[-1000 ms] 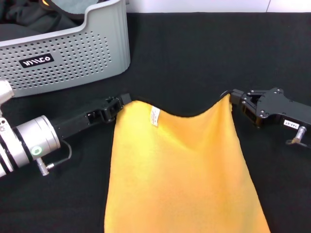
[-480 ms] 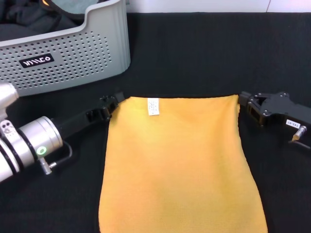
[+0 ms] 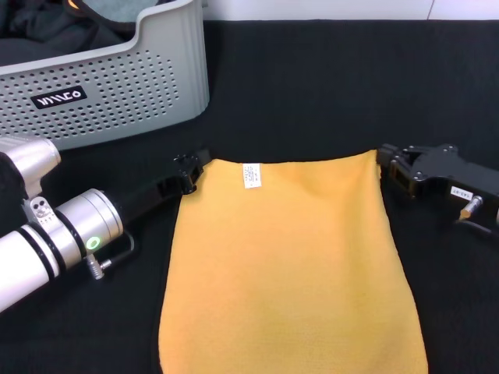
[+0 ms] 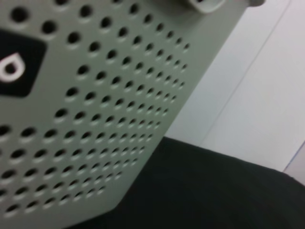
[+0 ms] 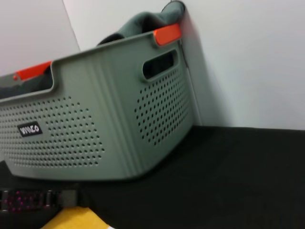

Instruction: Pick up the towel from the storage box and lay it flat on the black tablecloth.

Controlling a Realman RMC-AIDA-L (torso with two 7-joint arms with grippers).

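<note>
The towel (image 3: 288,265) lies spread on the black tablecloth (image 3: 327,86), yellow-orange face up, its white tag (image 3: 251,175) near the far edge. My left gripper (image 3: 192,164) pinches the far left corner and my right gripper (image 3: 383,158) pinches the far right corner, both low over the cloth. The far edge runs nearly straight between them, a little higher on the right. The storage box (image 3: 117,86) stands at the back left. In the right wrist view a yellow towel (image 5: 78,220) corner shows below the storage box (image 5: 95,129). The left wrist view holds only the storage box (image 4: 95,119) wall, black tablecloth (image 4: 200,191) and the white wall behind.
A black garment (image 3: 47,35) fills the box, with grey fabric (image 5: 143,24) over its far rim and orange handle inserts (image 5: 167,34). A white wall (image 5: 248,62) rises behind the table. Bare black cloth stretches right of the box and behind the towel.
The sagging far edge of the towel was pulled taut and lowered onto the cloth. Since then the left arm has slid forward and right, and the right gripper slightly inward.
</note>
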